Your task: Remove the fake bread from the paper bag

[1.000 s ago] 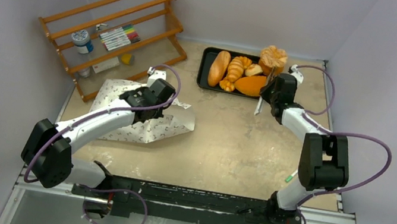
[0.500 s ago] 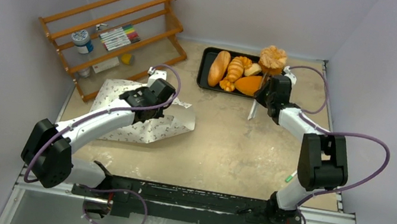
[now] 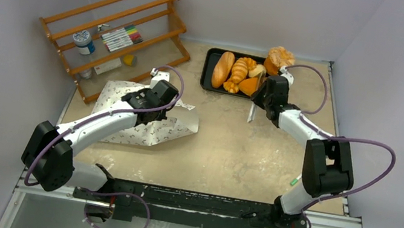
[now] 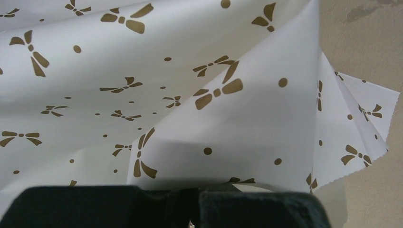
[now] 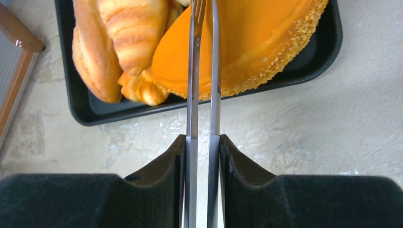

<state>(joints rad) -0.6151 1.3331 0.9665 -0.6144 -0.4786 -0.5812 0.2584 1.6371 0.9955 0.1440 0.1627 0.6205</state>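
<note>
The paper bag [image 3: 142, 126], off-white with dark marks, lies on the left of the table. My left gripper [image 3: 157, 80] is shut on the bag's far edge; the left wrist view shows the bag [image 4: 214, 118] folded up against my gripper [image 4: 190, 209]. My right gripper [image 3: 265, 92] holds metal tongs [image 3: 252, 111] at the tray's front right. In the right wrist view the tongs [image 5: 192, 95] reach from my gripper [image 5: 202, 142] over an orange bread [image 5: 256, 42], their arms nearly together. Several fake breads lie in the black tray [image 3: 206, 69]; a round bun [image 3: 281, 57] is at its back right corner.
A wooden rack [image 3: 117, 33] stands at the back left with a jar [image 3: 83, 41] and markers [image 3: 119, 38]. Grey walls close in the table on three sides. The tray's rim [image 5: 328, 47] lies just ahead of the right gripper.
My right gripper has moved left along the tray's front with the tongs. The round bun has shifted a little back and right. The left arm has not moved.
</note>
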